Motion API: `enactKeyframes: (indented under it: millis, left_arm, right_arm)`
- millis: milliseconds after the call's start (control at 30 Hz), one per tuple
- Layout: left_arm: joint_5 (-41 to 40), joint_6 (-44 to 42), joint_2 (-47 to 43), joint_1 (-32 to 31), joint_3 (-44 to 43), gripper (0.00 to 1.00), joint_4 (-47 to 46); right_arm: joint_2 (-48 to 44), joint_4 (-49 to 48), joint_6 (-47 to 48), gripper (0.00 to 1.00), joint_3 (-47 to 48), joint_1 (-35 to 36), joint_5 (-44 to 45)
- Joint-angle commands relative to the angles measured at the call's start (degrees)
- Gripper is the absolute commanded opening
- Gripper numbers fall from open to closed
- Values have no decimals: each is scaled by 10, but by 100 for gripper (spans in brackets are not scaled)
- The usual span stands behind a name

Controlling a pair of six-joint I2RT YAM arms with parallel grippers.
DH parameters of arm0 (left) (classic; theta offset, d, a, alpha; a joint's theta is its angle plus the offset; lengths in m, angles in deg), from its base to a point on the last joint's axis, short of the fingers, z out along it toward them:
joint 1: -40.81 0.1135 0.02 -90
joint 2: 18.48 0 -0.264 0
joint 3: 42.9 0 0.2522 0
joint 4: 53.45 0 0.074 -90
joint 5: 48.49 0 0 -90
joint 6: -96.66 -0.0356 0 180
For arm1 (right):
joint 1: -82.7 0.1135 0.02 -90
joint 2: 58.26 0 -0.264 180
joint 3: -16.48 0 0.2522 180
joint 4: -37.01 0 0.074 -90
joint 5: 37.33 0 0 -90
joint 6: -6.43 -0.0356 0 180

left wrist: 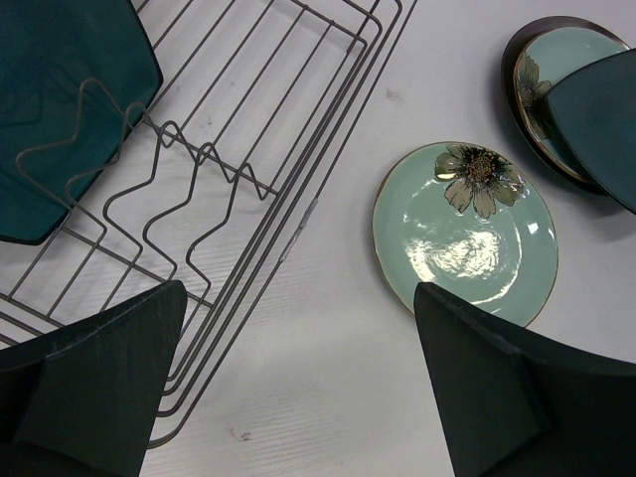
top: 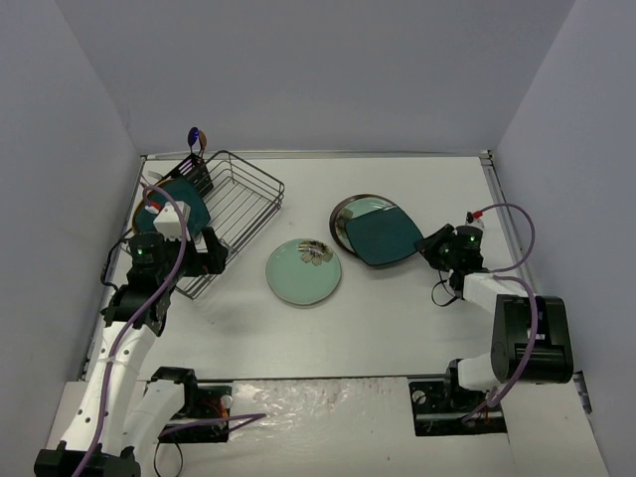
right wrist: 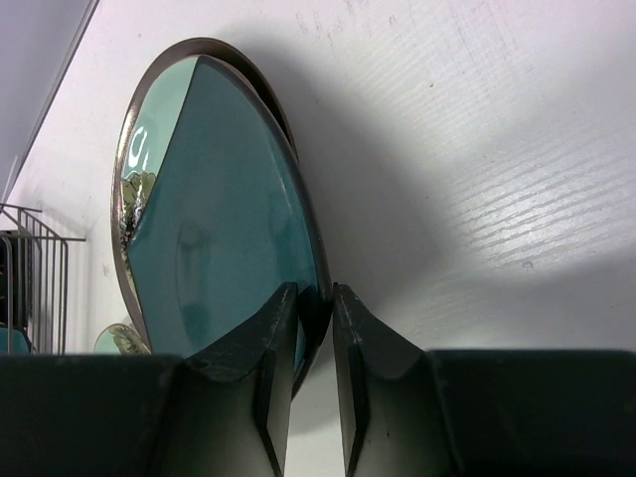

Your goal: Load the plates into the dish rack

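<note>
Top view, dish rack [top: 238,204]: grey wire, at the far left of the tabletop [top: 397,318]; at least 2 racked plates, one teal, leaning in its dividers.
Top view, left end effector [top: 211,256]: poised over the rack's near edge, carrying nothing.
Top view, flower plate [top: 303,271]: pale green, flat on the tabletop between rack and stack, touching neither.
Top view, stack: right of centre, a rounded-square teal plate [top: 384,238] lying askew on a round dark-rimmed plate [top: 350,213].
Top view, right end effector [top: 429,243]: at the right edge of the rounded-square teal plate.
Left wrist view, left end effector [left wrist: 298,298]: fingers spread wide with nothing between them; rack wires under the left finger, flower plate [left wrist: 467,234] just beyond the right one.
Right wrist view, right end effector [right wrist: 313,293]: fingers drawn close, clamped on the rim of the rounded-square teal plate [right wrist: 224,229]; dark-rimmed plate [right wrist: 189,52] showing behind it.
Lift: cannot tell whether the gripped plate is clear of the one beneath.
Done: at least 2 plates in the rack.
Left: at least 3 plates outside it, namely 2 in the stack and the flower plate; further plates under the stack not ruled out.
Stage, as judged: early, with at least the 3rd plate in the grip and not yet carried.
</note>
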Motion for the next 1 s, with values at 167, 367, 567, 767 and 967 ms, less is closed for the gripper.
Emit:
enactKeyframes:
  millis: [167,367,567,767,967]
  left_arm:
    - [-4,4,7,-1,-22,97,-28]
    - [-5,3,6,-1,-22,97,-26]
    - [-5,3,7,-1,-22,97,-25]
    - [-5,3,8,-1,-23,97,-25]
    - [-7,2,9,-1,-22,97,-24]
  right_arm:
    - [12,-30,9,39,-3,-5,-13]
    - [24,-47,5,45,5,-5,-34]
    - [42,-84,-9,46,4,-4,-61]
    - [76,-136,-13,46,10,0,-93]
    - [97,-146,-1,39,34,7,-101]
